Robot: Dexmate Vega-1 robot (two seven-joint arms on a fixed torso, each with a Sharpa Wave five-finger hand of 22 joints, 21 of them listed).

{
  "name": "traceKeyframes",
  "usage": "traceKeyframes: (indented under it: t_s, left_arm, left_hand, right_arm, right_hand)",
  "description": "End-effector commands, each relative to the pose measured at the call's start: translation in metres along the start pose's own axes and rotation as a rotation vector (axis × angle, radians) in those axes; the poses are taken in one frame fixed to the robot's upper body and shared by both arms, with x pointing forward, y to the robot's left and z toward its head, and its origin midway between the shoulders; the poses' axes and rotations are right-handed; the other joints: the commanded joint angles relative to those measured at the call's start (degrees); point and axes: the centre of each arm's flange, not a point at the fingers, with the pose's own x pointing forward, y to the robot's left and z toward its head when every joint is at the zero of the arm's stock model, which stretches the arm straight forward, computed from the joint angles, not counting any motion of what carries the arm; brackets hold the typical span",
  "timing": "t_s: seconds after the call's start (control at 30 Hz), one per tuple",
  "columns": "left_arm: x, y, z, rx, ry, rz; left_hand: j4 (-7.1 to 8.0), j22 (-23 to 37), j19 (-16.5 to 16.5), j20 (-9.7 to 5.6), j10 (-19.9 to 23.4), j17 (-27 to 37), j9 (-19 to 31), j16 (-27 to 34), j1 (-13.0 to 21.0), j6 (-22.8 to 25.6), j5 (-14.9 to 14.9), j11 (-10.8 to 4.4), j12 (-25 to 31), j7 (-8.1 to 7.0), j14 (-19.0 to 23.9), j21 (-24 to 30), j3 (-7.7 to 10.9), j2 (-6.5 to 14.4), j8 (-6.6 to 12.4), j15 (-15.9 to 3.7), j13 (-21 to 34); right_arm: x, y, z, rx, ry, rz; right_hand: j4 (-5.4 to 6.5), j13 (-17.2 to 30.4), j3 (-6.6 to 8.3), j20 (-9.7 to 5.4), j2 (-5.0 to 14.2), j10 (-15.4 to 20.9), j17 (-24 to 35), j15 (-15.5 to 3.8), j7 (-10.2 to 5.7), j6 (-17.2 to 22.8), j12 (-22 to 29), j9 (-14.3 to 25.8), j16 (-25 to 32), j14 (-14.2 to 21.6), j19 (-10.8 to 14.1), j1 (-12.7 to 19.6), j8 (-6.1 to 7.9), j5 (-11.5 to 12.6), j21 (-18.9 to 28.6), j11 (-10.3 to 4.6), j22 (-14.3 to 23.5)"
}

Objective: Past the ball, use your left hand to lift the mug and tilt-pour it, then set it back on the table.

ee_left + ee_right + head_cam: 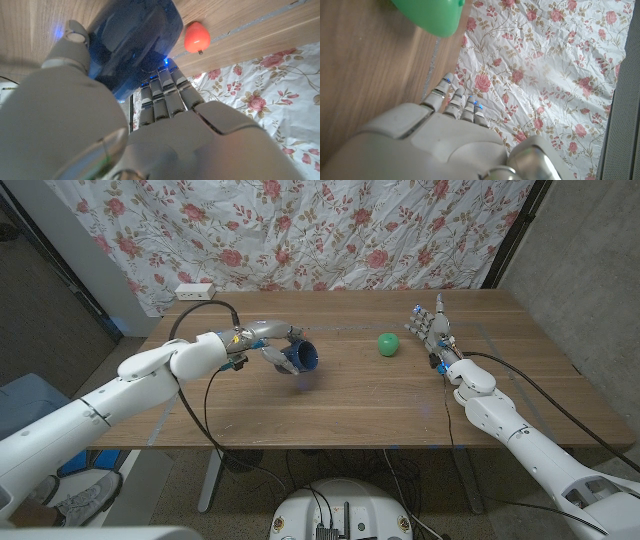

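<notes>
My left hand (268, 342) grips a dark blue mug (302, 358) and holds it off the table, tipped well over, with its shadow on the wood below. In the left wrist view my fingers (165, 95) wrap the mug (135, 40). A green ball (388, 344) lies on the table to the right of the mug, between the two hands. My right hand (430, 328) stands just right of the ball, fingers up and apart, holding nothing. The ball (430, 15) fills a corner of the right wrist view, beyond my right hand (445, 135).
A white power strip (194, 288) lies at the table's back left edge. A floral curtain (300, 230) hangs behind the table. An orange-red rounded thing (196, 37) lies on the wood beyond the mug in the left wrist view. A thin seam (350, 330) crosses the tabletop.
</notes>
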Motion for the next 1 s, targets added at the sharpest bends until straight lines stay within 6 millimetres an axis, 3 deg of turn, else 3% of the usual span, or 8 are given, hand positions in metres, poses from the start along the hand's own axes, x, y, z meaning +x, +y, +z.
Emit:
traceKeyframes:
  t_s: [0.03, 0.63, 1.0]
  left_arm:
    - [-0.003, -0.018, -0.008, -0.179, 0.007, 0.071]
    - [-0.007, -0.044, -0.018, -0.348, 0.055, 0.153]
    - [-0.005, -0.065, -0.014, -0.465, 0.029, 0.215]
  left_hand:
    - [0.36, 0.10, 0.29, -0.20, 12.98, 0.11, 0.22, 0.11, -1.36, 7.39, 0.16, -12.33, -0.06, -6.26, 3.58, 0.00, 2.43, 15.51, 15.69, -10.41, 11.07]
    - [0.51, 0.07, -0.23, -0.24, 12.42, -0.16, -0.18, -0.57, -2.02, 7.09, 0.01, -12.62, -0.96, -6.49, 3.00, -0.32, 2.51, 15.35, 15.38, -10.26, 10.54]
    - [0.80, 0.09, -0.56, -0.45, 12.06, -0.29, -0.40, -0.95, -2.81, 7.08, -0.11, -12.64, -1.25, -6.70, 2.68, -0.50, 2.42, 15.28, 15.26, -10.08, 10.62]
  right_arm:
    - [0.000, 0.000, 0.000, 0.000, 0.000, 0.000]
    - [0.000, 0.000, 0.000, 0.000, 0.000, 0.000]
    - [0.000, 0.000, 0.000, 0.000, 0.000, 0.000]
  right_hand:
    - [0.31, 0.24, -0.15, -0.05, 2.78, 0.08, 0.21, -0.35, -0.14, 0.37, 0.30, 0.27, 0.28, 0.53, 0.19, -0.46, 0.28, 0.47, 0.28, -0.13, 0.09]
    - [0.31, 0.25, -0.16, -0.05, 2.77, 0.17, 0.22, -0.34, -0.10, 0.40, 0.34, 0.27, 0.28, 0.50, 0.16, -0.47, 0.29, 0.46, 0.27, -0.18, 0.09]
    - [0.32, 0.25, -0.16, -0.03, 2.78, 0.17, 0.22, -0.45, -0.08, 0.41, 0.34, 0.27, 0.27, 0.49, 0.19, -0.47, 0.29, 0.46, 0.28, -0.16, 0.09]
